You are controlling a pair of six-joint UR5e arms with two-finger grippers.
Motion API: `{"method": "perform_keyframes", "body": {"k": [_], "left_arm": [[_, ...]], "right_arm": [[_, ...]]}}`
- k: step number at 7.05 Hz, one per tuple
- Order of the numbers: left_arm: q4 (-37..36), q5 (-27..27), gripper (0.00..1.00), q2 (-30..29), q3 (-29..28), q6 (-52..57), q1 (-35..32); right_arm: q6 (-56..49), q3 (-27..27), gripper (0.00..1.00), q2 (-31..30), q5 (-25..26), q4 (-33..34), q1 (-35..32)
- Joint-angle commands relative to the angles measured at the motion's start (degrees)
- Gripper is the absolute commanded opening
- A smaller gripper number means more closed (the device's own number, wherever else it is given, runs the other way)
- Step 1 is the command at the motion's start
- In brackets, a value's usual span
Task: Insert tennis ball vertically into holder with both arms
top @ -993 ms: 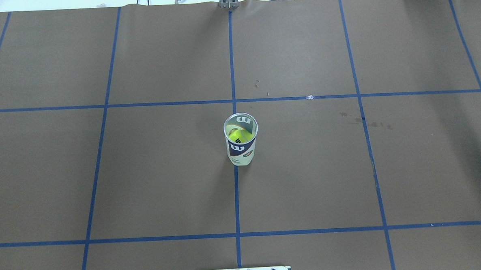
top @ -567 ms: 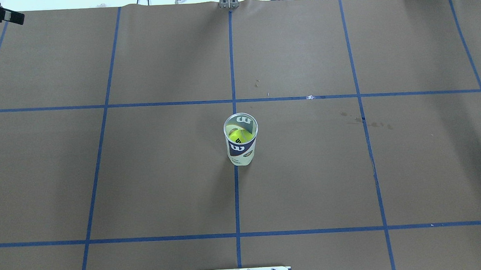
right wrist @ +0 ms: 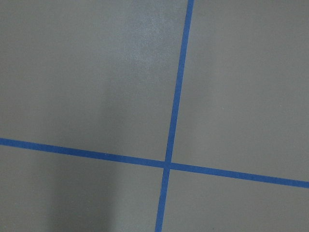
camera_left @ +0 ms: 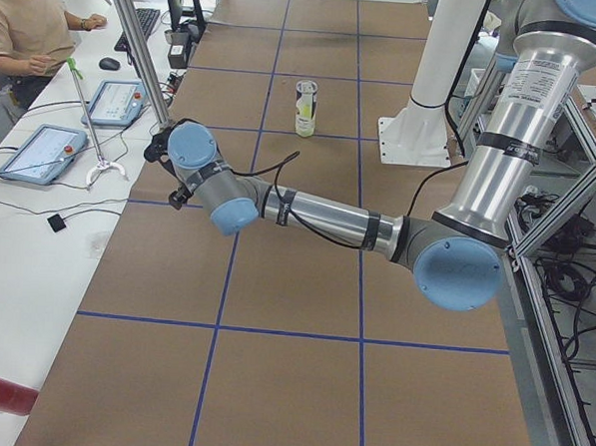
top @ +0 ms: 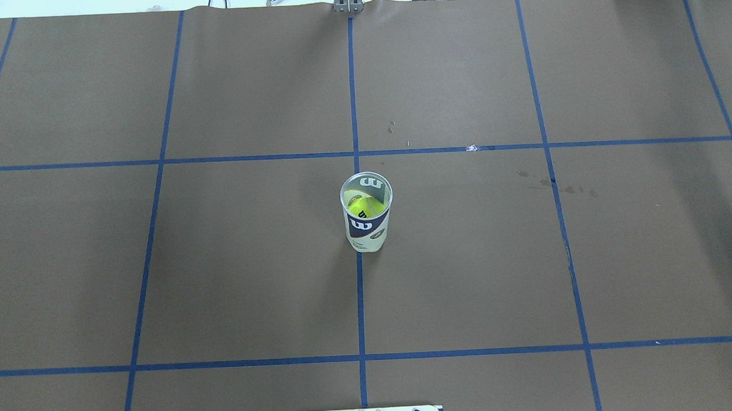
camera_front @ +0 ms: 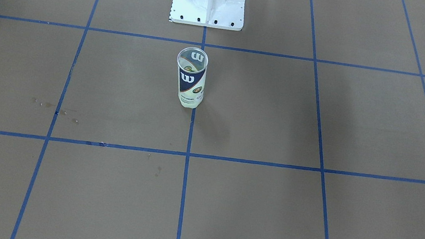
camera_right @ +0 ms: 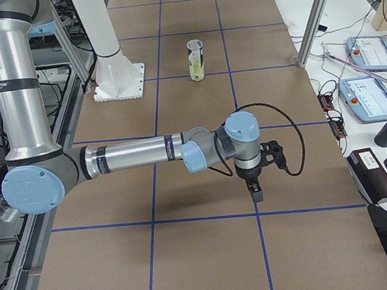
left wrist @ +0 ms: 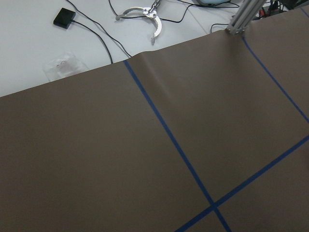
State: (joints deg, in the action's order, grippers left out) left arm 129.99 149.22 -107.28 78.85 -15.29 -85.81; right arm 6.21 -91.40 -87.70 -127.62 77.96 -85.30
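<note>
Toppling is the hazard: the Wilson can (top: 366,221) is seen upright mid-table, a tennis ball (top: 363,207) inside, and could be knocked over by a low approach. Left gripper (camera_left: 175,197) and right gripper (camera_right: 257,194) are open.

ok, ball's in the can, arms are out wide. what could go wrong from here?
1. The can stands free, tall and narrow, with the ball low inside; a brush from either arm swinging in could tip it.
2. The left arm and right arm are stretched well above the table; the right one's loose cable could snag.
</note>
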Motion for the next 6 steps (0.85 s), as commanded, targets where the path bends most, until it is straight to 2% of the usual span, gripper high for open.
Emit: {"method": "perform_keyframes", "body": {"k": [1, 5, 6], "left_arm": [[-0.5, -7.6, 1.0, 1.3, -2.5, 0.0, -0.5], [-2.2, -10.2, 1.0, 3.5, -5.5, 0.3, -1.4], [-0.4, -10.5, 1.0, 5.7, -5.2, 5.4, -1.4]], "right_arm": [[0.4, 0.6, 0.99, -0.4, 0.1, 0.1, -1.5], [0.1, 2.8, 1.0, -2.8, 0.0, 0.1, -3.1], [0.1, 3.1, 1.0, -2.9, 0.0, 0.1, -3.1]]}}
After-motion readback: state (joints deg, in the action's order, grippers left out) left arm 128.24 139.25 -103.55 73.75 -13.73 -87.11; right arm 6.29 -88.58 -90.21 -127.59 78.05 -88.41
